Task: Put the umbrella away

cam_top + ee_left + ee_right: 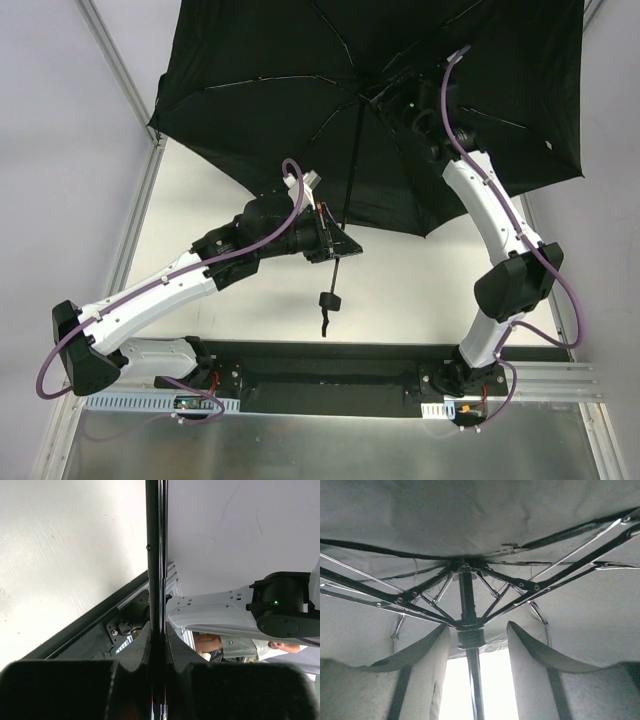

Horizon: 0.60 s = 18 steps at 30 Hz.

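Observation:
The black umbrella (300, 90) is open, and its canopy fills the top of the view. Its thin shaft (352, 170) runs down to the small knob handle (329, 300), from which a cord hangs. My left gripper (335, 245) is shut on the lower shaft, seen in the left wrist view (155, 555) clamped between the pads (140, 645). My right gripper (385, 95) is up under the canopy. It is open, with a finger on each side of the runner (470, 636) where the ribs (530, 587) meet. Neither finger visibly touches the runner.
The white table (250, 300) lies below the handle. A black base rail (330, 365) runs along the near edge. A metal frame post (125, 70) stands at the left. My right arm's white link (215, 610) crosses the left wrist view.

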Each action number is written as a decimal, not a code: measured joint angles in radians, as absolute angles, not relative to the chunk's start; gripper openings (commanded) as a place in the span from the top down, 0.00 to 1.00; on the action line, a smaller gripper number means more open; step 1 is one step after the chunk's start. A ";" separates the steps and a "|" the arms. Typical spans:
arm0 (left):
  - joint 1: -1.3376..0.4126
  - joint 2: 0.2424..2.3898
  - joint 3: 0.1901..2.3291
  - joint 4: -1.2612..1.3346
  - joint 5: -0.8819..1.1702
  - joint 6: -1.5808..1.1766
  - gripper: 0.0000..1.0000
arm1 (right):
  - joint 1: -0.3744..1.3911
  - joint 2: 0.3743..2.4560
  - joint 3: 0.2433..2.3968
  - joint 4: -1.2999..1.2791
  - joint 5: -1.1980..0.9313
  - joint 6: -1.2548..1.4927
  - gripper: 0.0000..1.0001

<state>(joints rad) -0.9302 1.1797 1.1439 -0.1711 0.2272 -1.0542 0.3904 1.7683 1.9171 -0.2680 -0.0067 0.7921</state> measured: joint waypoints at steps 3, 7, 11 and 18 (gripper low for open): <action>-0.930 1.180 1.144 -0.172 0.227 -1.054 1.00 | 0.389 1.762 1.886 -0.250 -0.035 0.788 0.46; -0.930 1.180 1.148 -0.174 0.227 -1.055 1.00 | 0.389 1.752 1.840 -0.211 -0.057 0.789 0.46; -0.931 1.180 1.148 -0.175 0.227 -1.055 1.00 | 0.388 1.752 1.840 -0.200 -0.064 0.796 0.48; -0.929 1.182 1.159 -0.170 0.218 -1.056 1.00 | 0.391 1.815 1.953 -0.212 -0.090 0.811 0.92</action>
<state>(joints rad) -0.9291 1.1820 1.1591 -0.1699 0.2180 -1.0565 0.3908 1.8149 1.9533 -0.2123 -0.0902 0.8112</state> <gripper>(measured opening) 0.051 0.468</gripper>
